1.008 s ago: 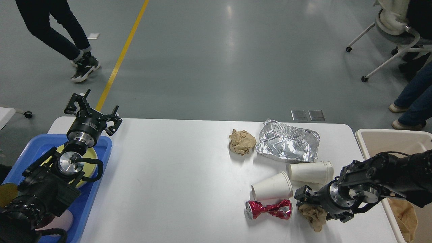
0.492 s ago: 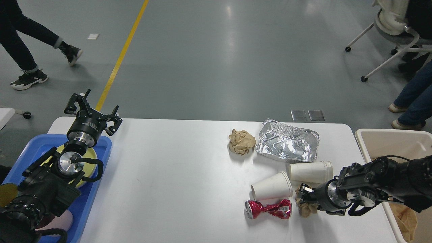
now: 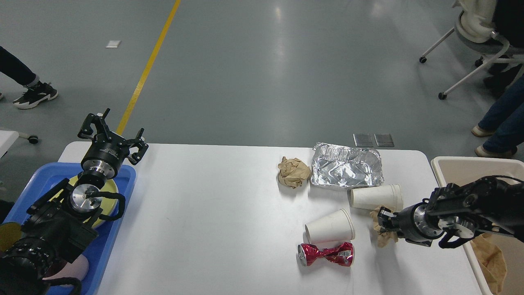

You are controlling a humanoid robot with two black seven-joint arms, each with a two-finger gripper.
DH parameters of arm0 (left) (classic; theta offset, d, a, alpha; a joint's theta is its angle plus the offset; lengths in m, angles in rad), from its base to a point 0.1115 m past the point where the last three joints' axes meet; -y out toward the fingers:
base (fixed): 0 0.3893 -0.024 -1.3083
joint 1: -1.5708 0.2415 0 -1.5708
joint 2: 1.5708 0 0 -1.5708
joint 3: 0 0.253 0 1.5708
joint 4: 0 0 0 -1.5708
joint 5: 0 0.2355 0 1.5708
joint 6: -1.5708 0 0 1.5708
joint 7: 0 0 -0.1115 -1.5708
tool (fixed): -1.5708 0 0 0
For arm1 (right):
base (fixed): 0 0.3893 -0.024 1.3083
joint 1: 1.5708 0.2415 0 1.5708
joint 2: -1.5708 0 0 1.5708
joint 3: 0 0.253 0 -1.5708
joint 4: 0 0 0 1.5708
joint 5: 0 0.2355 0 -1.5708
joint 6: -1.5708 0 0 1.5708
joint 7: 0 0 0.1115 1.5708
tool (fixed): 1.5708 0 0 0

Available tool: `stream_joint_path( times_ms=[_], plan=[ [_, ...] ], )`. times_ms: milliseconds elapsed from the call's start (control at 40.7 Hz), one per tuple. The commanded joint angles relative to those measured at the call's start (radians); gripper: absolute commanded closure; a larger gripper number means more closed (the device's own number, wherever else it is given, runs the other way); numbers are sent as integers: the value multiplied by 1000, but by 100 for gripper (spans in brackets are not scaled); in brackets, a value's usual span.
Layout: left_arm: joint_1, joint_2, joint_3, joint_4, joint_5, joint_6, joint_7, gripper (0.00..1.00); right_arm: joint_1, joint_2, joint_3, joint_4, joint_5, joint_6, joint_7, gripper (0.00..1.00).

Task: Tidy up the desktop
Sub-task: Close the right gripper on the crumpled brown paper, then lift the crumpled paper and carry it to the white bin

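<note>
The right end effector [image 3: 384, 223] has lifted the crumpled brown paper [image 3: 382, 235], clamped on it, nudging a paper cup into the foil tray [image 3: 346, 169]; the bin [image 3: 470, 168] seems next. The left end effector [image 3: 110, 133] stays wide.

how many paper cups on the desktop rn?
2, both lying on their sides on the desktop: one paper cup just above the crushed red can, the other below the foil tray. None visibly hidden.

Bright, even overhead light w/ soft short shadows under items on the desk [image 3: 213, 213]. Floor [image 3: 278, 61] showed pale glare streaks near top center. Foil tray [image 3: 346, 168] threw specular highlights. Pic was sharp overall; slight softness at the corners, no obvious motion blur.
</note>
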Motion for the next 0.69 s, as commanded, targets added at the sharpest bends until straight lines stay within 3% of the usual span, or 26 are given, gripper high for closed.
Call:
stream_joint_path(
  times_ms=[0,197,393,516,664],
  plan=[
    [0,0,0,0,0,0,0,2,83,-66,-3,42,-35,77,-1,100],
    [0,0,0,0,0,0,0,2,284,-151,-3,46,-124,312,-2,100],
    [0,0,0,0,0,0,0,2,525,-137,5,76,-196,545,-5,100],
    [0,0,0,0,0,0,0,2,680,-39,5,150,-203,639,-7,100],
    [0,0,0,0,0,0,0,2,806,117,10,227,-203,662,-10,100]
  ],
)
